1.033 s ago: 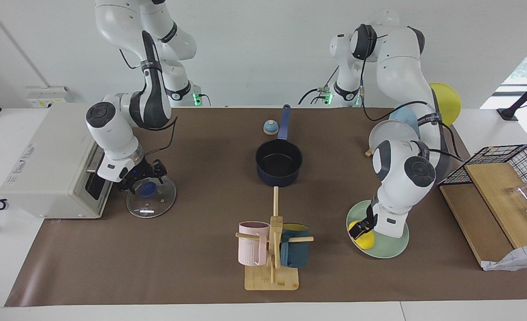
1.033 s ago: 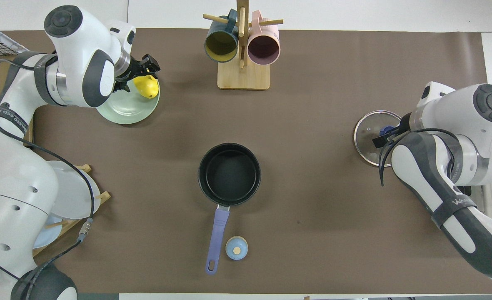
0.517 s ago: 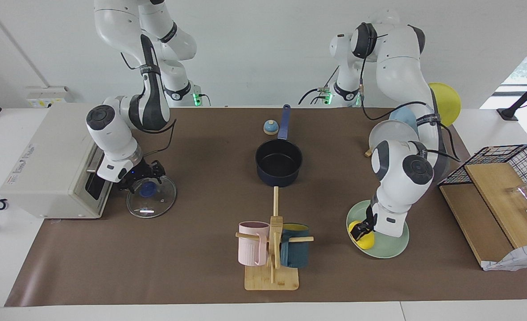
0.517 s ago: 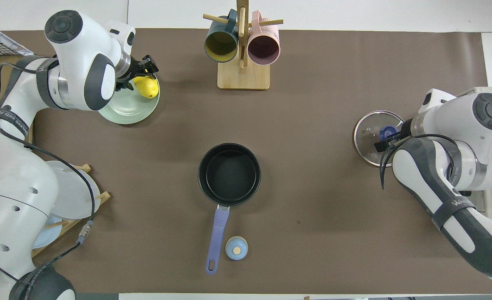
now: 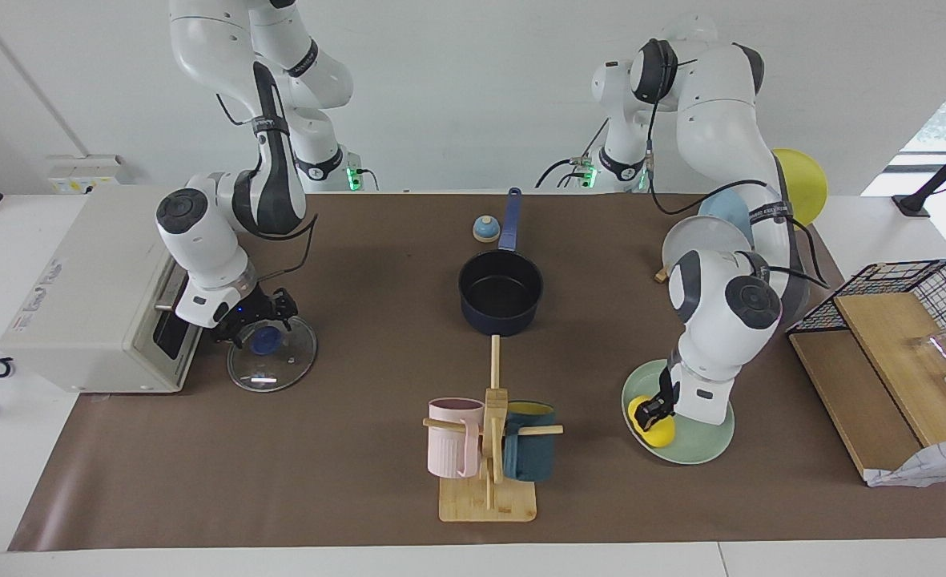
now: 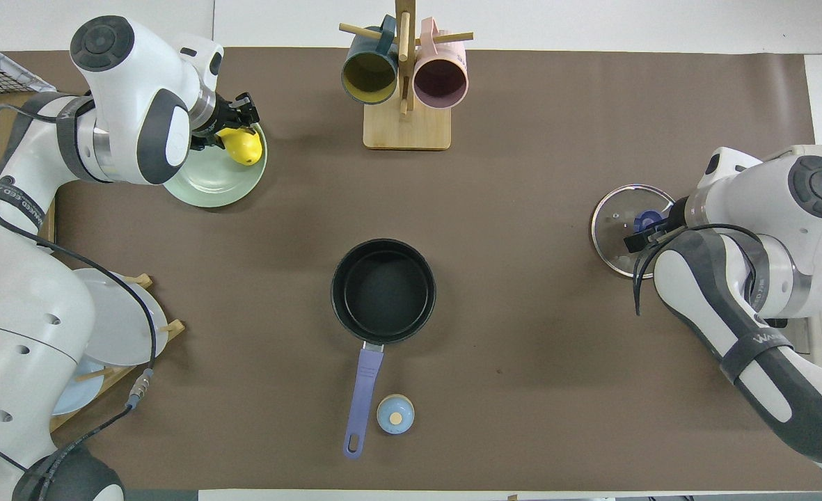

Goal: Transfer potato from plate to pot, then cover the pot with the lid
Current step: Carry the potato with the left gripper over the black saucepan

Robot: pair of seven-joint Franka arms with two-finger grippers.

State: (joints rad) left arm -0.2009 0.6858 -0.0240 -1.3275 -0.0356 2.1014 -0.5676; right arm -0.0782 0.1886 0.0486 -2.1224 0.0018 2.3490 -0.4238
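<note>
- While the potato lies on the plate at the left arm's end of the table, you are at step one: the pickup.
- Left gripper: down at the potato, fingers either side of it; whether they are clamped on it yet I cannot tell.
- Right gripper: low over the lid, fingers spread around its blue knob, not yet closed.
- Next move, in my judgement: close on the potato, lift, carry it to the pot at mid-table, which stands empty.
- Surroundings: mug rack farther from the robots than the pot; small bell beside the pot's handle; toaster oven just beside the lid.
- Obstruction: keep your carry clear of the rack's pole.
</note>
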